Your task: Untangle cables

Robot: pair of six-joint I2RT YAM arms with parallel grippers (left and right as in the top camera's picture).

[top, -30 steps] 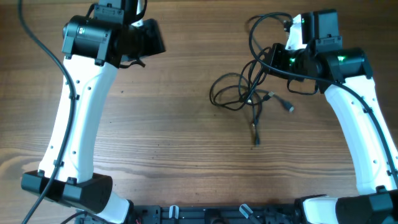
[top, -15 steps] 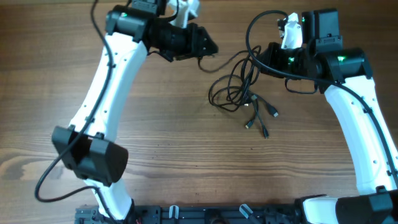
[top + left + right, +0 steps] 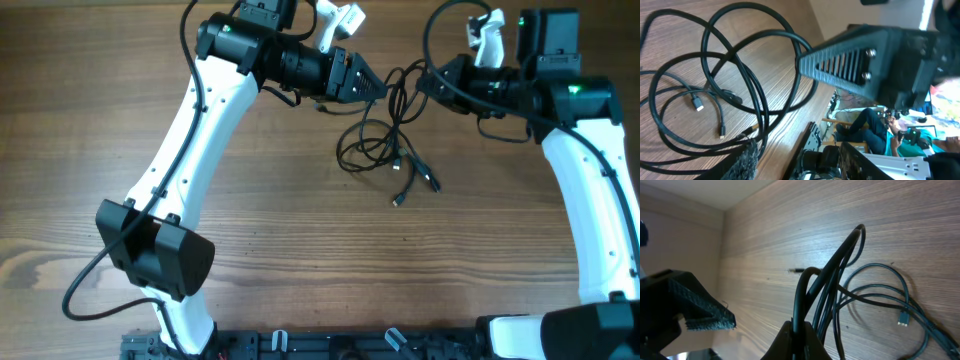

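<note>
Untangling looks barely begun to us: the thin black looped cables (image 3: 398, 158) lie crossed on the wooden table (image 3: 300, 250), our right gripper (image 3: 432, 82) pinching their raised strands, our left gripper (image 3: 370, 85) half open, holding nothing.

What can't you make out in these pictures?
Overhead: how the cables cross; the strands are thin and overlap.
Overhead: the plugs' type, too small.
Right wrist: the right claw, mostly cut off by the bottom edge.
Left wrist: lower finger of the left claw, blurred at the bottom edge.
</note>
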